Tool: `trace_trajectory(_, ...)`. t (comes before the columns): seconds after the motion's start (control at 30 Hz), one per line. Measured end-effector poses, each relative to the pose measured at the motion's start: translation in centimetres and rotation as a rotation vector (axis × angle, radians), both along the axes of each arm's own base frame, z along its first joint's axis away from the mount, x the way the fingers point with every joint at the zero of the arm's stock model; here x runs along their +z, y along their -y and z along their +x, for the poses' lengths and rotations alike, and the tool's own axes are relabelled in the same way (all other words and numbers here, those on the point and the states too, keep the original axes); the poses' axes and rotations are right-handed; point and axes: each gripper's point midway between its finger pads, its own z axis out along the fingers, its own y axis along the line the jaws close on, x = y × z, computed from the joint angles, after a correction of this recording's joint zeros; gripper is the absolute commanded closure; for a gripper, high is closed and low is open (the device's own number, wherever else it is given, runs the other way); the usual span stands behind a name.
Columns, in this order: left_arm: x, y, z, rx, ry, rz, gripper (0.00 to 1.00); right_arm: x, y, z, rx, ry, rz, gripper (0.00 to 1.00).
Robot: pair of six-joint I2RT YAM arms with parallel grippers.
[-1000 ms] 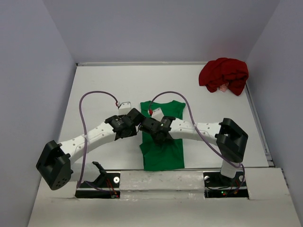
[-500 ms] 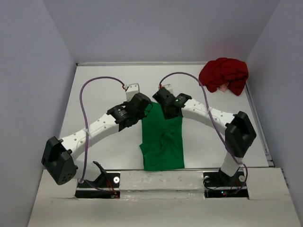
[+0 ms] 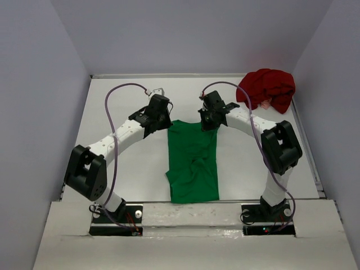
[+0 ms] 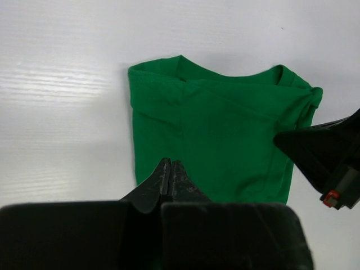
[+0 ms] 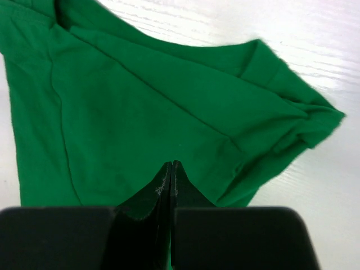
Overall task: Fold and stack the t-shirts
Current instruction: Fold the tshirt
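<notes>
white table (image 3: 124, 169), grey walls (image 3: 185, 34) on three sides. green t-shirt (image 3: 194, 157) lies flat mid-table between my arms. dark red t-shirt (image 3: 267, 90) is bunched in the far right corner, well apart. left end effector (image 4: 170, 169) and right end effector (image 5: 170, 169) are both closed, tips above the green t-shirt, short of its far corners. no cloth is pinched. purple cables (image 3: 107, 104) loop over both arms.
</notes>
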Motion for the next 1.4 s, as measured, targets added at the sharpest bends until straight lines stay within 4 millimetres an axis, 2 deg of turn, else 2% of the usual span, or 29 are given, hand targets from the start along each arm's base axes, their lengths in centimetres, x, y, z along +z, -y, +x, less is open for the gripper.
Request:
trace_trajectory(0.1, -1.3, 1.8, 1.3, -0.053, -0.046, -0.018, 1.00, -1.9, -0.5, -0.4, 0.018, -0.049, -0.007, 1.00)
trace_trajectory(0.17, -2.7, 2.8, 1.9, -0.085, -0.082, -0.027, 1.00, -2.4, -0.5, -0.5, 0.020, -0.061, -0.009, 1.00)
trace_trajectory(0.4, -7.3, 5.1, 2.7, -0.155, -0.193, -0.024, 1.00, -2.4, -0.5, -0.5, 0.021, -0.060, -0.007, 1.00)
trace_trajectory(0.73, -8.8, 6.3, 4.4, -0.168, -0.237, -0.005, 1.00, -2.4, -0.6, -0.4, 0.031, -0.069, -0.013, 1.00)
trace_trajectory(1.17, -11.2, 6.7, 5.1, -0.162, -0.319, 0.039, 1.00, -5.0, -0.8, -0.4, 0.047, -0.137, -0.049, 1.00)
trace_trajectory(1.4, -11.6, 6.9, 6.5, -0.154, -0.339, 0.055, 1.00, -5.1, -1.6, 1.4, 0.057, -0.129, -0.060, 1.00)
